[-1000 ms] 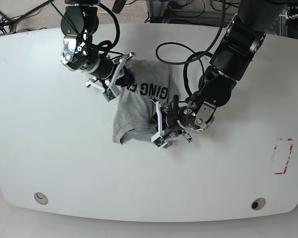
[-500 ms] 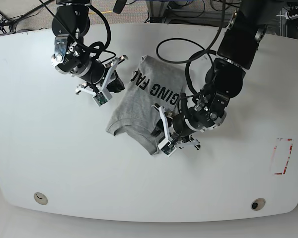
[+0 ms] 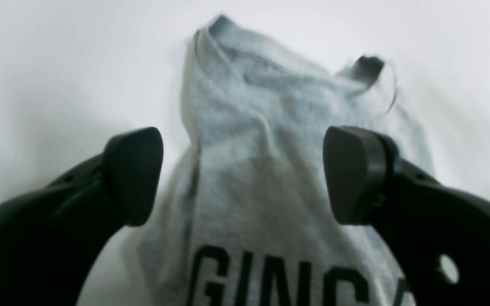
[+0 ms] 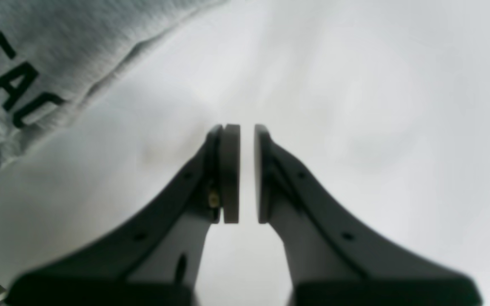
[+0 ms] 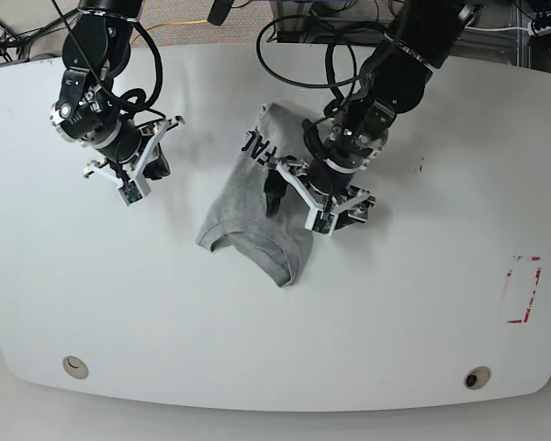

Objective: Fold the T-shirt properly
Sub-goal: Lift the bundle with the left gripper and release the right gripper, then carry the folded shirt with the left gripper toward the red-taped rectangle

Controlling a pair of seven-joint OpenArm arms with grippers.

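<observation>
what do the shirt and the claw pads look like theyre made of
T-shirt: soft knit, probably cotton jersey; flecked heather-grey weave, limp wrinkles, matte black printed letters.
Left claw pads: smooth, matte black, rubber or plastic; too blurred to tell which.

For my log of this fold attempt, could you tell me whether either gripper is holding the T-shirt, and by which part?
Nothing is held. The left gripper is open above the T-shirt; the right gripper, nearly shut, pinches no cloth.

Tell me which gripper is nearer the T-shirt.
Left. The left gripper hangs open directly over the T-shirt, while the right gripper, nearly closed and empty, is off to its side over bare table.
</observation>
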